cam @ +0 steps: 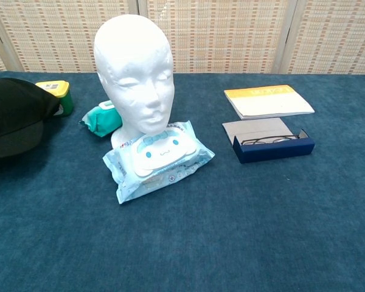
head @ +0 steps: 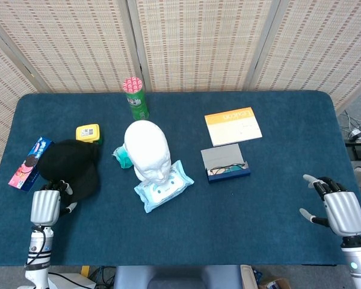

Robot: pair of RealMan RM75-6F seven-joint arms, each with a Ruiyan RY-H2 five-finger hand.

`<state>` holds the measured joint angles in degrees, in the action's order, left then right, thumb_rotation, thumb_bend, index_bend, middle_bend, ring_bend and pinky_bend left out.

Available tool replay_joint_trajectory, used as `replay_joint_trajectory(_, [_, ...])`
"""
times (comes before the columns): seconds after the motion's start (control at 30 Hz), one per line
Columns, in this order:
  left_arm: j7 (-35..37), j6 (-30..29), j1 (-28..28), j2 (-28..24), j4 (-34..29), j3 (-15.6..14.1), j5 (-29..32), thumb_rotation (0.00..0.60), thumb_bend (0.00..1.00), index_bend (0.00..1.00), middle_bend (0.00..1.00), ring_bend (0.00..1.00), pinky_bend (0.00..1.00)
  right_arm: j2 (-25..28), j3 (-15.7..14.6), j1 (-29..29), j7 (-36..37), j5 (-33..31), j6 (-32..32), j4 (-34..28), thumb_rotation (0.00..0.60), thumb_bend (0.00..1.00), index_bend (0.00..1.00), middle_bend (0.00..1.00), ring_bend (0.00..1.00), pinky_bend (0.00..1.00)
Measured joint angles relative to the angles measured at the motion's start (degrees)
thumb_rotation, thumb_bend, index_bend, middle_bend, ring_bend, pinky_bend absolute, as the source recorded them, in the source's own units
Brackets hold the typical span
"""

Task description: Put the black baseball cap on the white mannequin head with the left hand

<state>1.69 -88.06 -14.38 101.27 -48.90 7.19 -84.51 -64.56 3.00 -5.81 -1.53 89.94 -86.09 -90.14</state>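
The black baseball cap [head: 70,170] hangs at the table's left, its brim gripped by my left hand [head: 45,206] just below it near the front edge. In the chest view the cap [cam: 13,117] is raised off the cloth at the far left, and the hand itself is out of frame. The white mannequin head [head: 147,150] stands upright mid-table, to the right of the cap, its face [cam: 134,76] turned to the front. My right hand [head: 340,212] hovers at the front right corner with fingers spread and nothing in it.
A wet-wipes pack [head: 163,186] lies in front of the head, a teal pouch [head: 121,158] at its left. A yellow box [head: 88,133] and cookie pack [head: 28,162] flank the cap. A green can [head: 135,98], booklet [head: 233,126] and glasses case [head: 225,162] lie further back and right.
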Motion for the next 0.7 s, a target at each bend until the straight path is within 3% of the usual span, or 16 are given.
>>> replay_joint_trajectory(0.33, [2.3,-1.4,-0.2,0.0,1.0,1.8,1.0,0.6,0.05,0.57,0.48,0.32,0.49,0.0,0.0,0.0,0.2,0.1,-0.1,0.0,0.6,0.0,0.24,0.4,0.26,0.4])
replay_joint_trajectory(0.7, [3.6,-1.8,-0.2,-0.5,0.6,2.2,1.3,0.6,0.22,0.57,0.48,0.32,0.49,0.0,0.1,0.1,0.2,0.0,-0.2,-0.1,0.6,0.0,0.24,0.4,0.26,0.4])
